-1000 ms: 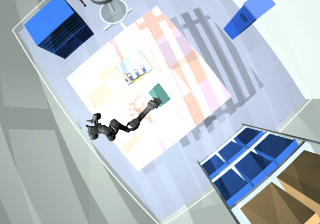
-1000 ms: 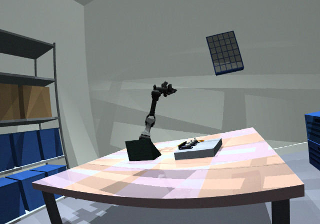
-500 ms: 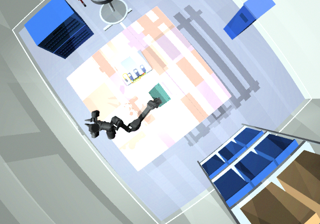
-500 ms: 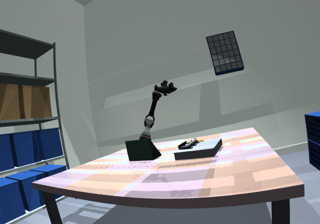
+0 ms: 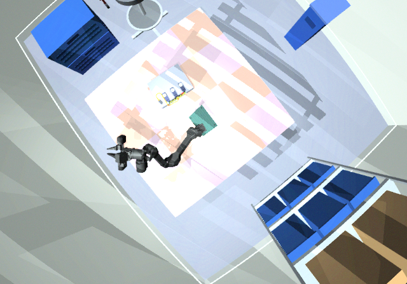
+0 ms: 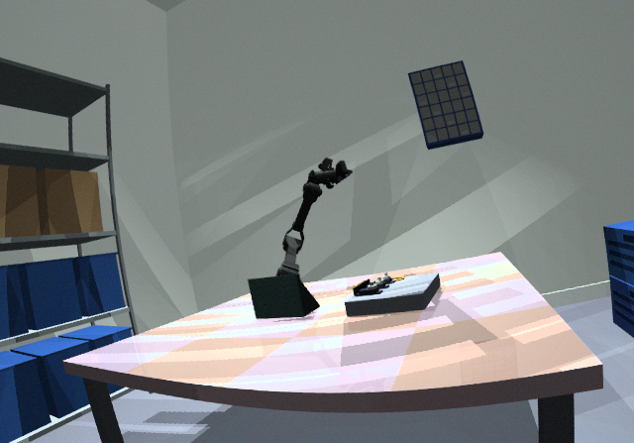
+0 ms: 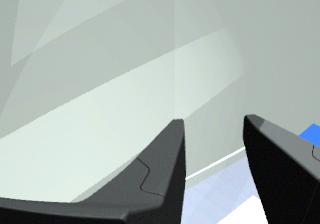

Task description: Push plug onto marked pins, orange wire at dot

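Note:
The pale grey holder (image 5: 169, 76) (image 6: 391, 303) lies on the table. Several small dark servos (image 5: 172, 91) (image 6: 368, 287) sit along one side of it, with yellow and red wires beside them. A yellow wire loop (image 5: 158, 94) stands out at one end of the row. The plug, the pins, the coloured band and its dot are too small to make out. My gripper (image 5: 109, 151) (image 6: 351, 171) (image 7: 214, 127) is partly open and empty. It is high up and well away from the holder, and the wrist view shows only wall, floor, a bit of table and bits of blue objects past the fingers.
A green block (image 5: 204, 118) (image 6: 276, 297) stands on the table beside the holder, at the arm's base. The patterned table (image 5: 249, 93) (image 6: 317, 361) has its edge below the gripper in the top view. Shelves with blue bins, a stool and blue cabinets stand off the table.

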You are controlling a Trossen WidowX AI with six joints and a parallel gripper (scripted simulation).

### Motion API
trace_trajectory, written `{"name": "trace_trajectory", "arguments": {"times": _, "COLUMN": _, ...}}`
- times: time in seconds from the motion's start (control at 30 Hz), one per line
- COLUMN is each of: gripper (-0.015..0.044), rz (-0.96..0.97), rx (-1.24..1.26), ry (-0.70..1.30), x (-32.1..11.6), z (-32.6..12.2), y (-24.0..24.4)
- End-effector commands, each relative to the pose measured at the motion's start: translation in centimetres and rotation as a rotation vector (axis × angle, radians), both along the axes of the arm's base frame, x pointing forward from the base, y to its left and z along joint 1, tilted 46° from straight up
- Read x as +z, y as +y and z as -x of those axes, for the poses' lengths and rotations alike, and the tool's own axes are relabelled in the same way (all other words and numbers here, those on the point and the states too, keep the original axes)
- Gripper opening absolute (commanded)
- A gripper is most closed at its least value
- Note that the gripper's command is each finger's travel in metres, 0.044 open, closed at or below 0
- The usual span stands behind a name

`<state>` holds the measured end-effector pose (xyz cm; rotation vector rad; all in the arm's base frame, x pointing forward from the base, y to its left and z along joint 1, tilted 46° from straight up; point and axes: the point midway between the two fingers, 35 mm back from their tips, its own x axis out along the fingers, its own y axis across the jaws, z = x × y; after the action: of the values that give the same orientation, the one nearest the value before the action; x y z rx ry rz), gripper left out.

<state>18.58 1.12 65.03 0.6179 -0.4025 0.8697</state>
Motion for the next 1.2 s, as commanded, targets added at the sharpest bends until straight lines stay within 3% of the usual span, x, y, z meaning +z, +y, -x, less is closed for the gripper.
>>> {"name": "trace_trajectory", "arguments": {"times": 0.0, "gripper": 0.0115, "rz": -0.023, "rx": -0.024, "ry": -0.024, "x": -0.4, "z": -0.5, "y": -0.3}}
{"name": "trace_trajectory", "arguments": {"times": 1.17, "gripper": 0.0115, "rz": -0.105, "rx": -0.343, "ry": -0.043, "x": -7.1, "z": -6.6, "y": -2.8}}
